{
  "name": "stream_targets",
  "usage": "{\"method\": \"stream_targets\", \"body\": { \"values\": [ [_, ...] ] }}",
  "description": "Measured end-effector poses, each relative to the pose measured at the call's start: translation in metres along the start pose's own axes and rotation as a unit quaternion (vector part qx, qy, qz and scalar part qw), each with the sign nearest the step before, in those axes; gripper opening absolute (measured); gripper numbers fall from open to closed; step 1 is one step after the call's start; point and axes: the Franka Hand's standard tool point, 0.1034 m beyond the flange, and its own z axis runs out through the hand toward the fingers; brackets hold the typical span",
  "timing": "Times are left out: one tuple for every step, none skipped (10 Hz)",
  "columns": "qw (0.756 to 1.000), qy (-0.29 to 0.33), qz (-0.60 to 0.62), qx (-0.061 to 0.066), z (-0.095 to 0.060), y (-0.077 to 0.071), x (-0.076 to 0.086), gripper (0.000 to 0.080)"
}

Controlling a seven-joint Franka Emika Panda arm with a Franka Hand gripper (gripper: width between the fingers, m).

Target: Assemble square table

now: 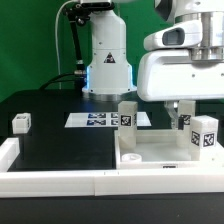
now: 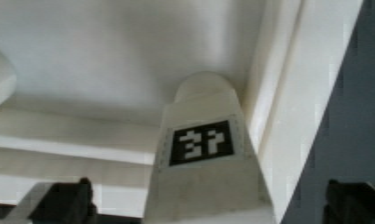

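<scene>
Your pincer [image 2: 210, 205] hung wide open.
Its fingers [image 2: 68, 200] cleared both sides of the small white tagged plastic leg block [image 2: 205, 140], which stood just beside a white raised edge [image 2: 317, 80].

the white rimmed square tabletop [image 1: 160, 158] lies flat toward the bench's [image 1: 60, 150] near edge. three tagged white legs stand upright on it. a fourth leg block [image 1: 21, 123] sits alone by the edge on the exterior view's left.
</scene>
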Motion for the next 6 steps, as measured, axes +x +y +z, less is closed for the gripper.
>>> {"method": "stream_targets", "body": {
  "values": [
    [1.000, 0.000, -0.010, -0.002, -0.0001, 0.0004, 0.0001, 0.0649],
    [0.999, 0.000, -0.045, -0.005, -0.0006, 0.0017, 0.0010, 0.0649],
    [0.999, 0.001, -0.044, -0.005, -0.0011, 0.0017, 0.0017, 0.0649],
    [0.999, 0.000, -0.043, -0.005, -0.0006, 0.0019, 0.0011, 0.0527],
    [0.999, 0.000, -0.043, -0.005, -0.0005, 0.0020, 0.0010, 0.0376],
    [0.999, 0.000, -0.043, -0.005, -0.0005, 0.0020, 0.0010, 0.0293]
  ]
}}
